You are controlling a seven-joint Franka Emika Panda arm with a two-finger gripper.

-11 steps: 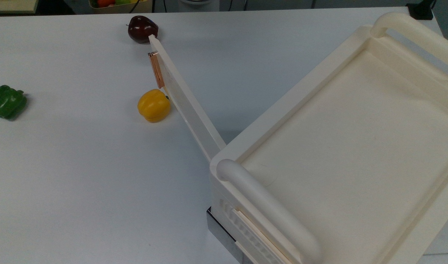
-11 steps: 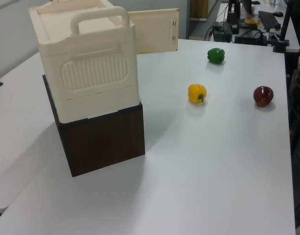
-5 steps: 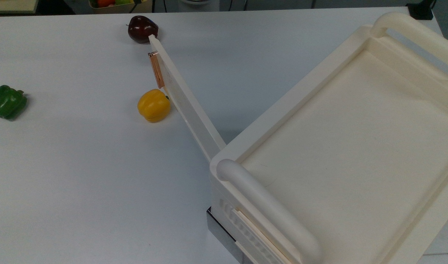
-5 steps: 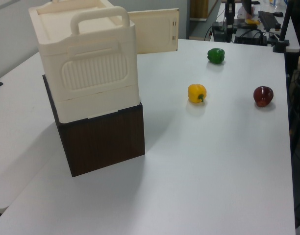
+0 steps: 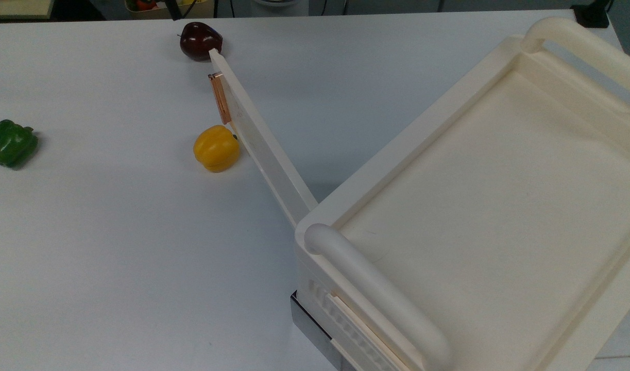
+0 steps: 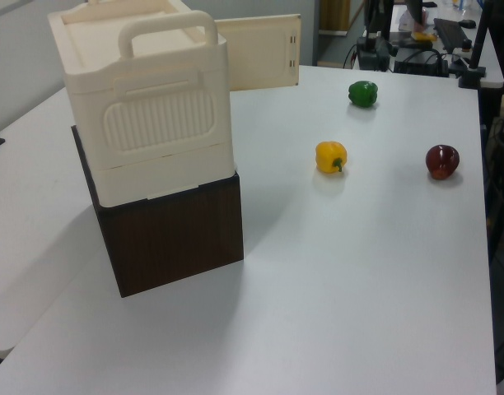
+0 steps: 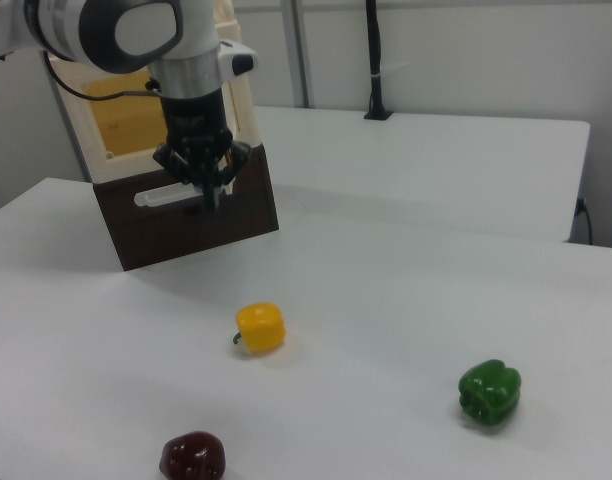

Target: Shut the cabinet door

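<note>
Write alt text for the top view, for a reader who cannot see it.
The cabinet door stands swung wide open from the corner of the cream-white cabinet, reaching out over a white table. A yellow bell pepper sits beside the door near its copper handle, a dark red apple at the door's far tip, and a green bell pepper at the top view's left edge.

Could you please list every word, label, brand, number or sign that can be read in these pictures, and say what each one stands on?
None: no readable text stands on the cabinet, the cabinet door, the dark base, the three fruits or the table.
The arm's gripper carries no legible marking either.
</note>
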